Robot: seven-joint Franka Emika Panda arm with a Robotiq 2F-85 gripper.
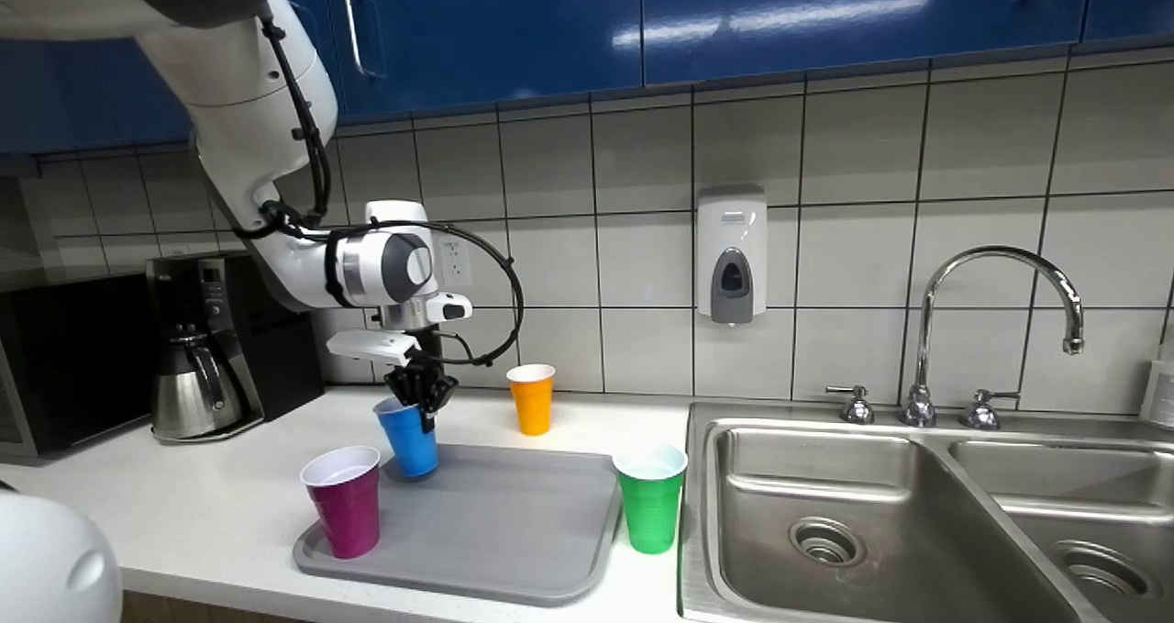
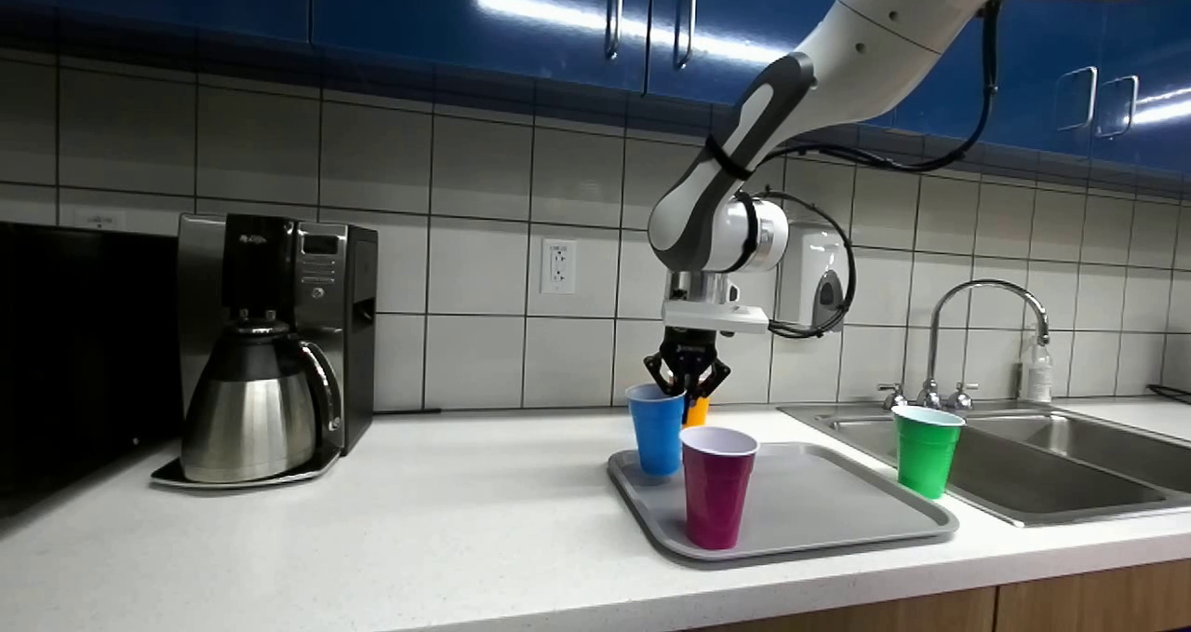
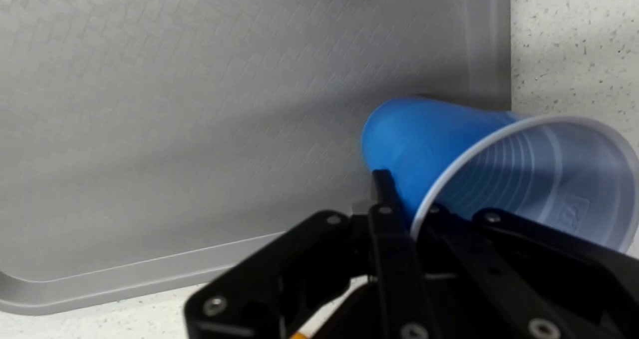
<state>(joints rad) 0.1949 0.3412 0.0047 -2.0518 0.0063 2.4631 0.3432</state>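
Observation:
My gripper [image 1: 427, 419] is shut on the wall of a blue cup [image 1: 410, 444], one finger inside the rim and one outside, as the wrist view [image 3: 410, 204] shows. The blue cup also shows in the wrist view [image 3: 424, 134] and in an exterior view [image 2: 657, 435]. It is nearly upright over the back left corner of a grey tray [image 1: 514, 513]; whether its base touches the tray I cannot tell. A magenta cup [image 1: 348, 513] stands on the tray's front left part. An orange cup [image 1: 532, 403] stands on the counter behind the tray. A green cup [image 1: 652, 504] stands between tray and sink.
A double steel sink [image 1: 702, 513] with a faucet [image 1: 926, 320] is to the right. A coffee maker with a steel carafe [image 2: 251, 418] and a black microwave [image 2: 84, 362] are to the left. A soap dispenser [image 1: 732, 256] hangs on the tiled wall below blue cabinets [image 1: 495, 27].

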